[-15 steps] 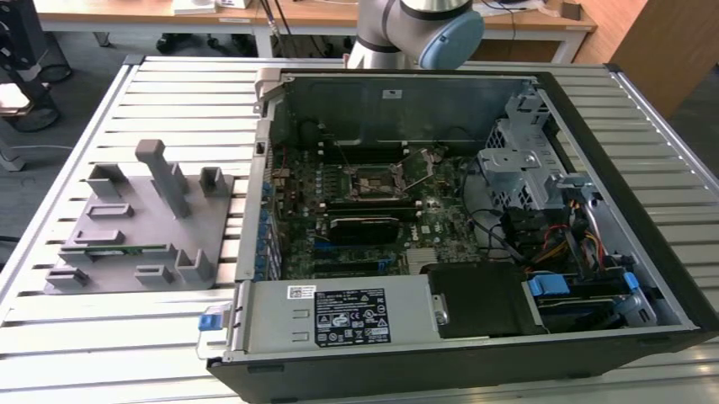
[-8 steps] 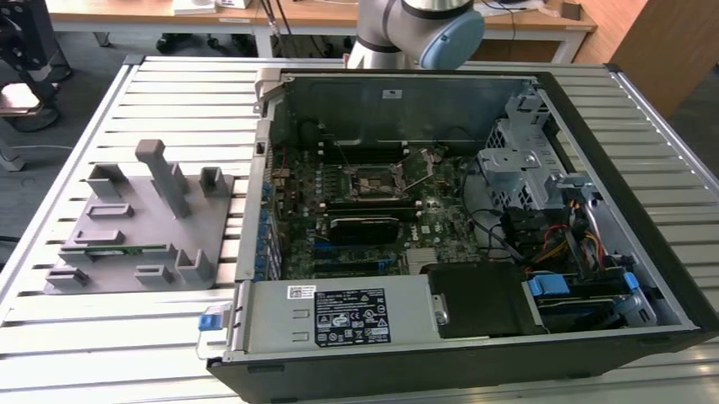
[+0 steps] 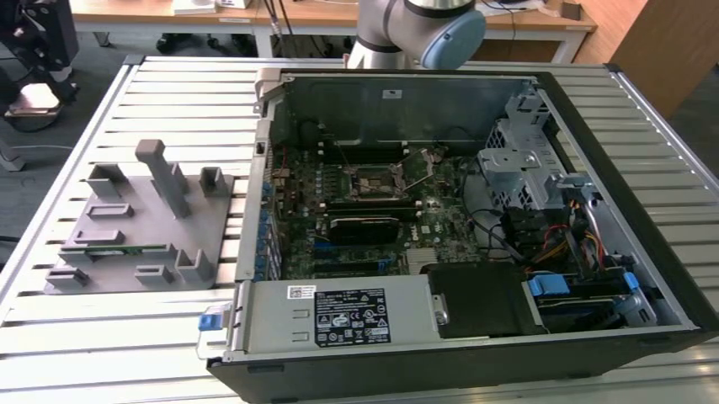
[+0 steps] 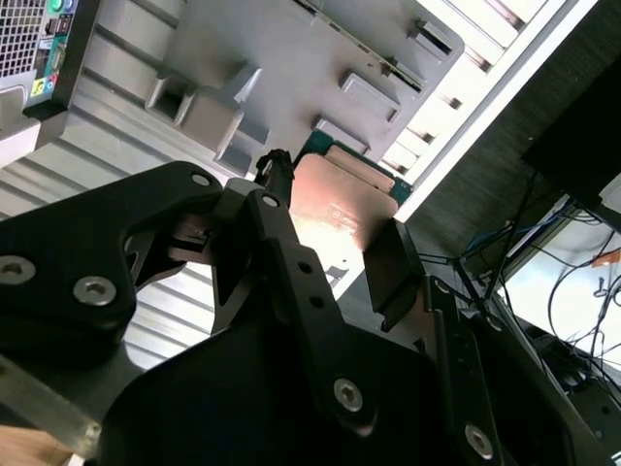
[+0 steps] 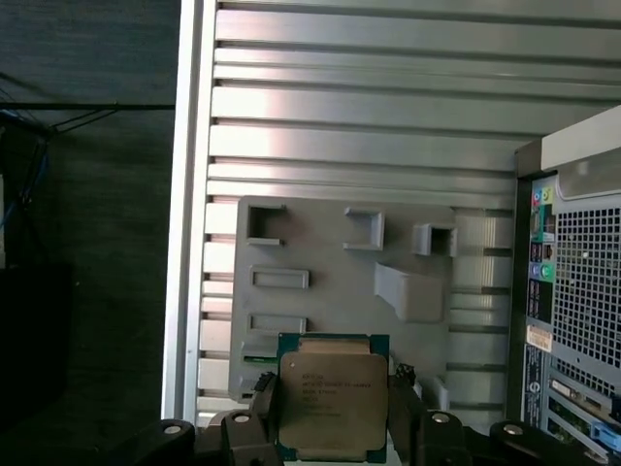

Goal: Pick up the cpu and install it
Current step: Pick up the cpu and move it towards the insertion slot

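my claw [image 5: 335, 427] grips the cpu [image 5: 333, 393], a finger [image 5: 267, 417] pressed on each side edge, its metal top showing in both wrist views. i hold it above the grey tray [image 5: 340, 282] on the slatted table [image 5: 388, 116], beside the computer case [image 5: 572, 291].

No lettering is readable (cpu [image 5: 333, 403] included).

Pretty bright overall, glare on the table [image 5: 388, 146] slats, warm sheen on the cpu [image 4: 335, 218], computer case [image 3: 405, 105] interior shadowy.
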Robot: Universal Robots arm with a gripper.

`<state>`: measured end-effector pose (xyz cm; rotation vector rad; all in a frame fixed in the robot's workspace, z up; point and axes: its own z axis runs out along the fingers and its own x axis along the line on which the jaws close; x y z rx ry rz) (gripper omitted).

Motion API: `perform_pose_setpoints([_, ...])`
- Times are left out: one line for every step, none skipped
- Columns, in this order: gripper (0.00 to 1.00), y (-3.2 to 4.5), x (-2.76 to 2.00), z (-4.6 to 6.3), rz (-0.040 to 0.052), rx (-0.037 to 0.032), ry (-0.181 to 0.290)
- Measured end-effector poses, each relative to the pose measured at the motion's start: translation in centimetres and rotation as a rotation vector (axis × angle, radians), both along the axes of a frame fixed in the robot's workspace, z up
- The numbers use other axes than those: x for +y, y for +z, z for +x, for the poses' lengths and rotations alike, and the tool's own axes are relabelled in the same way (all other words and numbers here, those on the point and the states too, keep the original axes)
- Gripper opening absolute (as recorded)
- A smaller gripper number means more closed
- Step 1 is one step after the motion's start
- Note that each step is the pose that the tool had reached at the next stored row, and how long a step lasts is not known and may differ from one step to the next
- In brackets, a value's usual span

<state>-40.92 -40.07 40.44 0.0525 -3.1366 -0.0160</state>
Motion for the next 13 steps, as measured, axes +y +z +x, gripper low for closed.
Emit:
perform_pose_setpoints([0.54, 0.0, -0.01, 0.2, 0.0001, 0.0006, 0.0])
perform_pose_setpoints([0.54, 0.0, -0.04, 0.4, 0.0, 0.001, 0.0])
perform_pose_setpoints([0.54, 0.0, -0.05, 0.5, 0.0, 0.0011, -0.001])
perform_pose_setpoints([0.54, 0.0, -0.06, 0.6, 0.0001, 0.0011, -0.001])
perform_pose_setpoints([0.54, 0.0, -0.07, 0.7, 0.0001, 0.0011, -0.001])
perform_pose_setpoints([0.54, 0.0, -0.08, 0.8, 0.0, 0.0013, -0.001])
perform_pose_setpoints([0.54, 0.0, -0.08, 0.9, 0.0, 0.0012, -0.001])
perform_pose_setpoints([0.54, 0.0, -0.08, 1.1, 0.0, 0.0012, -0.001])
perform_pose_setpoints([0.54, 0.0, -0.08, 1.3, 0.0, 0.0013, -0.001])
perform_pose_setpoints([0.54, 0.0, -0.08, 1.5, 0.0, 0.0013, -0.001])
perform_pose_setpoints([0.54, 0.0, -0.08, 1.9, 0.0, 0.0015, -0.001])
perform_pose_setpoints([0.54, 0.0, -0.08, 2.2, 0.0, 0.0015, -0.001])
perform_pose_setpoints([0.54, 0.0, -0.08, 2.4, 0.0, 0.0016, -0.001])
